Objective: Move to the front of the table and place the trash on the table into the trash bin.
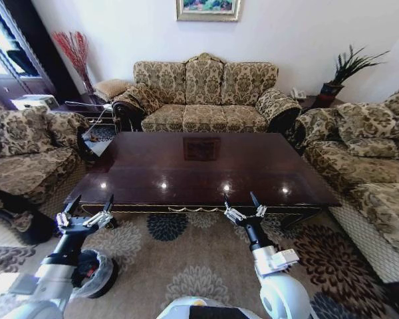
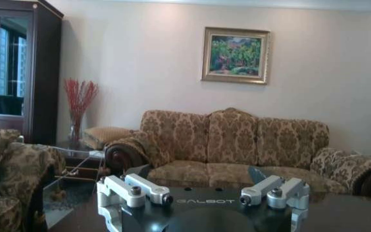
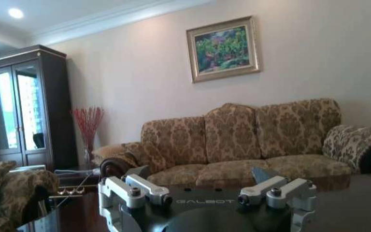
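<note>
The table (image 1: 139,166), a large glossy dark reddish-brown top with gold-trimmed apron, stands right in front of me. The trash is not on the table. The trash bin (image 1: 105,278), round and black with a whitish bag over its rim, sits on the carpet at my lower left, partly hidden under my left arm. My left gripper (image 1: 92,203) hovers open at the table's near left edge, fingers pointing toward the sofa. My right gripper (image 1: 240,199) is open at the near edge, right of centre. Each wrist view shows its own open gripper, left (image 2: 198,171) and right (image 3: 198,171), over the dark table top (image 2: 347,212).
Patterned sofas surround the table: one behind (image 1: 203,100), one left (image 1: 26,156), one right (image 1: 366,159). A glass side table (image 1: 96,136) stands at the far left corner. A patterned carpet (image 1: 186,259) lies between me and the table.
</note>
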